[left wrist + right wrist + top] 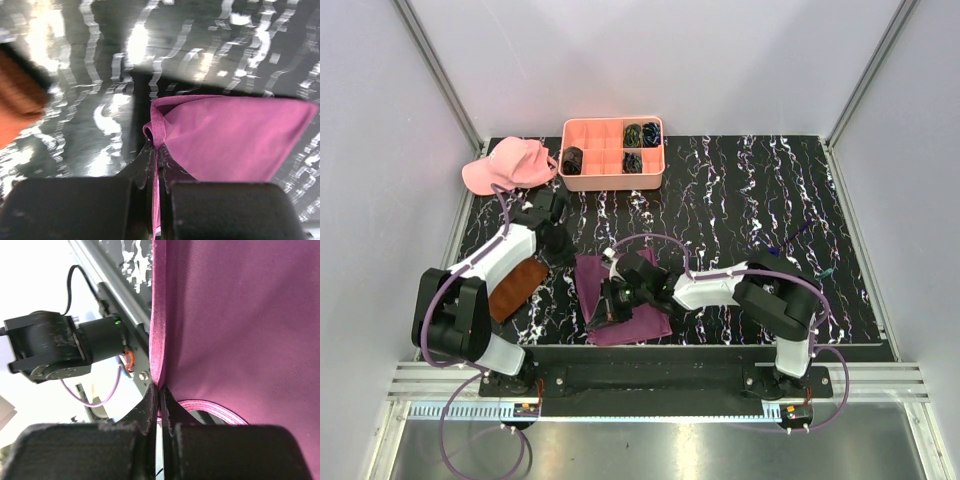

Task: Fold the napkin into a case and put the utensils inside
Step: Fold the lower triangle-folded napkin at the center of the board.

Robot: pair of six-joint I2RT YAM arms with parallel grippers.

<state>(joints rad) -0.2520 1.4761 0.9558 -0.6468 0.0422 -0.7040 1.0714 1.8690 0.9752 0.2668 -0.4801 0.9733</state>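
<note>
The magenta-purple napkin (638, 318) lies partly folded on the black marbled table near the front edge. My left gripper (564, 250) is shut on its far left corner; in the left wrist view the hem (156, 129) is pinched between the jaws (157, 148), with the cloth (235, 137) stretching right. My right gripper (609, 305) is shut on the napkin's near left edge and lifts it; in the right wrist view the hem (159, 330) runs up from the closed jaws (160, 389). A slim utensil with a bluish end (789, 237) lies far right; others blend into the marbling.
A rust-brown cloth (517, 287) lies left of the napkin, under the left arm, and shows in the left wrist view (17, 102). A pink cap (505, 163) sits at the back left. A salmon compartment tray (613, 183) holds dark coiled bundles (642, 132).
</note>
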